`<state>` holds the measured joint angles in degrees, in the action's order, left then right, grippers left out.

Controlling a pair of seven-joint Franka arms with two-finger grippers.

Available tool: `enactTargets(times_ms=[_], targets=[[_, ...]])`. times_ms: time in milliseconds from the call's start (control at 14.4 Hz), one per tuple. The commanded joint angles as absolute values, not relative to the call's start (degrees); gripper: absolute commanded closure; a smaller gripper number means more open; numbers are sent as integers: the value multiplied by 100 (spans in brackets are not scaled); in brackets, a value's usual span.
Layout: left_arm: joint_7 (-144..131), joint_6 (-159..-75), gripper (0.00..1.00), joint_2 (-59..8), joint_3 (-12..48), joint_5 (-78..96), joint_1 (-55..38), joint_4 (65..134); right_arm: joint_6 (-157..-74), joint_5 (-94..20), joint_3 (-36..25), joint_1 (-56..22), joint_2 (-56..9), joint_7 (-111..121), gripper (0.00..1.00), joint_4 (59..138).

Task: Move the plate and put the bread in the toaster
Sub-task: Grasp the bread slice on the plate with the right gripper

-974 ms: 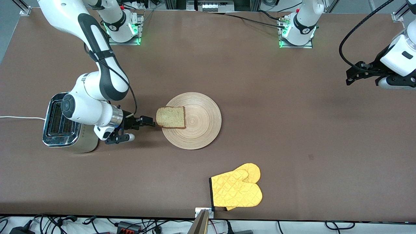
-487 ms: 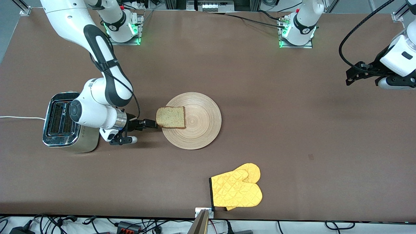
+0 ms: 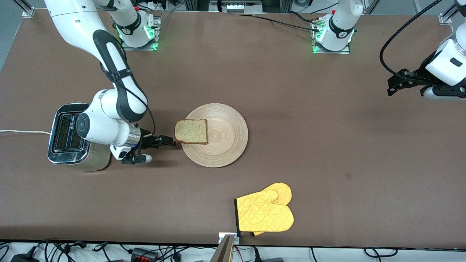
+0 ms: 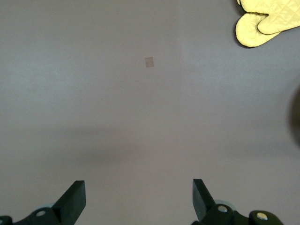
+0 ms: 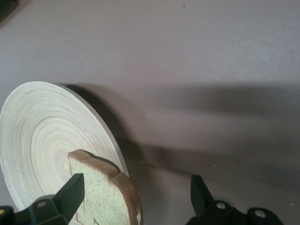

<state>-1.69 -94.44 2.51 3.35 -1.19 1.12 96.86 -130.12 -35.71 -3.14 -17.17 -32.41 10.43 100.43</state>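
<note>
Brown bench [image 3: 309, 145]. Bread [image 3: 191, 131] overhanging plate [image 3: 222, 145] rim, mid-bench. Right gripper [image 3: 171, 141] now crept up to crust, fingers apart (grasp imminent); toaster [image 3: 71, 140] waiting. Left gripper [image 3: 391, 87] idle, spread, bench edge.

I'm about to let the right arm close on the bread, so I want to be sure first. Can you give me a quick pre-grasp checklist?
1. Right gripper open: ok, jaws wide apart in the right wrist view.
2. Bread between the jaws: not ok, the slice's crust sits by one finger, off centre.
3. Bread reachable: ok, it overhangs the plate rim toward the right gripper.
4. Toaster slots free: cannot tell, the right arm covers part of the top.
5. Left gripper out of the way: ok, open, waiting over bare table at its own end.
6. Oven mitt clear of the path: ok, nearer the front camera.
</note>
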Motion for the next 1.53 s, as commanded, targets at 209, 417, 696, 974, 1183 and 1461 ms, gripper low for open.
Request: enactTargets(times_ms=[209, 417, 696, 974, 1183, 1461], targets=[[-185, -9387, 0, 167, 352, -62, 141, 9519, -13008, -3718, -290, -1696, -3225, 1134, 0, 10063], [-167, -9387, 0, 167, 334, -62, 141, 9519, -12763, -3727, -272, -1819, -3200, 529, 0, 10055], [-167, -9387, 0, 158, 334, -62, 141, 9519, -12253, -3796, -290, -1548, -3234, 458, 0, 10072], [-176, -9387, 0, 158, 334, -62, 141, 9519, -11997, -3929, -290, -1318, -3252, 1133, 0, 10046], [-167, -9387, 0, 167, 334, -62, 141, 9519, -12085, -4234, -264, -1441, -3392, 1204, 0, 10081], [-176, -9387, 0, 158, 334, -62, 141, 9519, -12550, -4887, -264, -1784, -3419, 1213, 0, 10309]])
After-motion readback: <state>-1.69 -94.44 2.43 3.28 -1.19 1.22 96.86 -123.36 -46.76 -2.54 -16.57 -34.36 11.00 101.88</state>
